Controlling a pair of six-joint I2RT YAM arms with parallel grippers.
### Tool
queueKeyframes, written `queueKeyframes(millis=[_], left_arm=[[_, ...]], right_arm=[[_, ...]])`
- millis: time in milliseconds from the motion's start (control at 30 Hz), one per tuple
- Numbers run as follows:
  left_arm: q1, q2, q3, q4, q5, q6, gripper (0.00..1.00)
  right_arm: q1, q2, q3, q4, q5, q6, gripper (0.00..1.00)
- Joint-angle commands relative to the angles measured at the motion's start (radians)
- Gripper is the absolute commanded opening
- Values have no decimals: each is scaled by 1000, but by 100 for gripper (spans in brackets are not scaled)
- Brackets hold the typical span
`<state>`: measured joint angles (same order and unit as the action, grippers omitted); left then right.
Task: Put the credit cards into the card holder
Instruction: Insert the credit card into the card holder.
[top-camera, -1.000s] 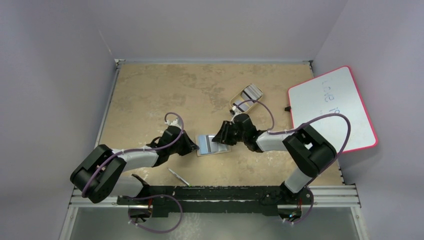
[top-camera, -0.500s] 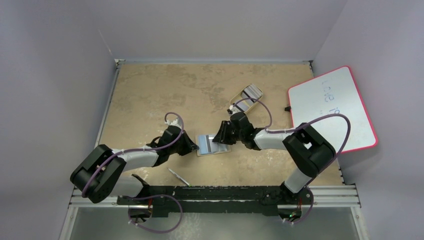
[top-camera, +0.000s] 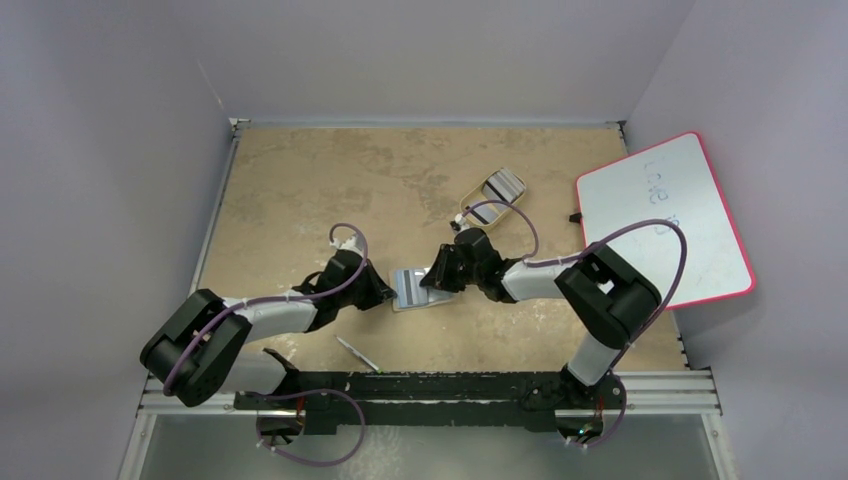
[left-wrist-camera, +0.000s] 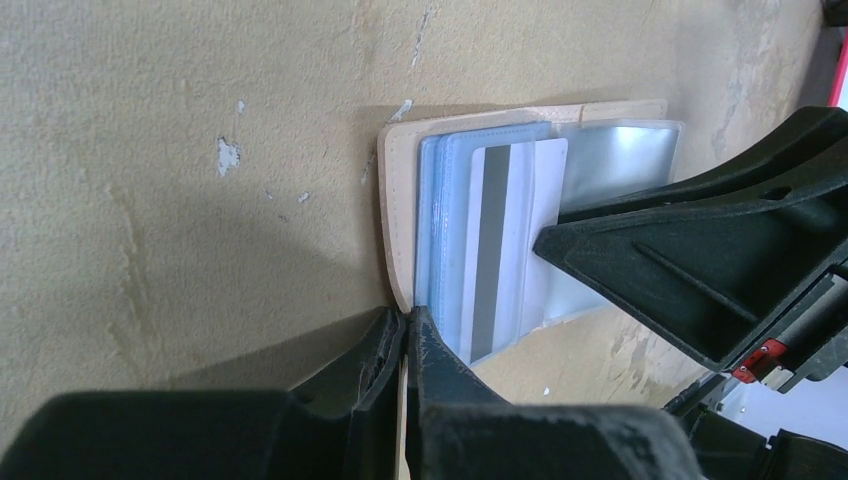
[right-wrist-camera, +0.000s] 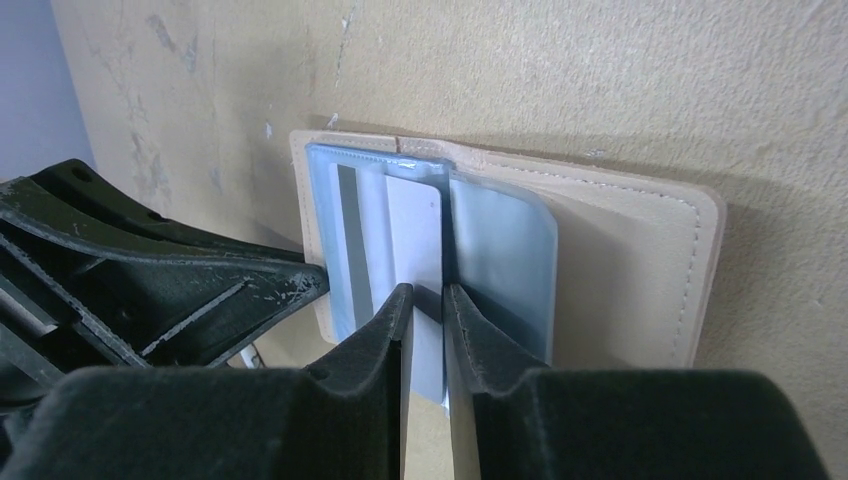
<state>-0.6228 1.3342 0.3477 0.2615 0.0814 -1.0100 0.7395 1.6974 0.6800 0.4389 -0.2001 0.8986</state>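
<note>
- right claw (right-wrist-camera: 425, 300): narrow, pinched on the lower edge of a card (right-wrist-camera: 412, 225), bottom centre of the right wrist view
- card: thin, pale grey-white, one grey stripe along its length; its top part sits among the blue-grey pockets, its lower part sticks out into the claw
- left claw (left-wrist-camera: 408, 335): narrow, nipping the tan cover edge at the lower left corner of the card holder (left-wrist-camera: 400, 215), bottom centre of the left wrist view
- card holder: tan, leather-like, stitched border, spread flat on the counter (top-camera: 300, 190); pockets are glossy translucent plastic, a few layers deep
- top view: holder is at mid-frame, with the left claw touching its left side and the right claw over its right side
- beige oval tray (top-camera: 466, 208) lies up and right of the holder, apart from it, with more striped cards (top-camera: 497, 187) in it
- whiteboard (top-camera: 700, 250), pink-edged, is at the right edge of the top view, tilted, overhanging the counter; it has blue handwriting, too small to read
- thin grey stick-like thing (top-camera: 357, 353) is below the holder, near the arm rail; I cannot tell what it is
- counter: mottled tan, scuffed, pale chips showing in the wrist views
- room: plain grey-lilac walls on three sides
</note>
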Motion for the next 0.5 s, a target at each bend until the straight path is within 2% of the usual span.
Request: queueKeyframes(millis=[0,167,367,467], left_arm=[[0,-3,37,-33,-20,45,0],[1,-3,51,-55,-25,59,0],[0,9,96,-102,4,105,0],[1,28,125,-135,21,131,0]], right_arm=[[32,20,1,77,-38,54,20],[40,-7,3,52,-18,45,23],[45,-26,5,-3,14,14,18],[45,-45,13,-82,61,-23,19]])
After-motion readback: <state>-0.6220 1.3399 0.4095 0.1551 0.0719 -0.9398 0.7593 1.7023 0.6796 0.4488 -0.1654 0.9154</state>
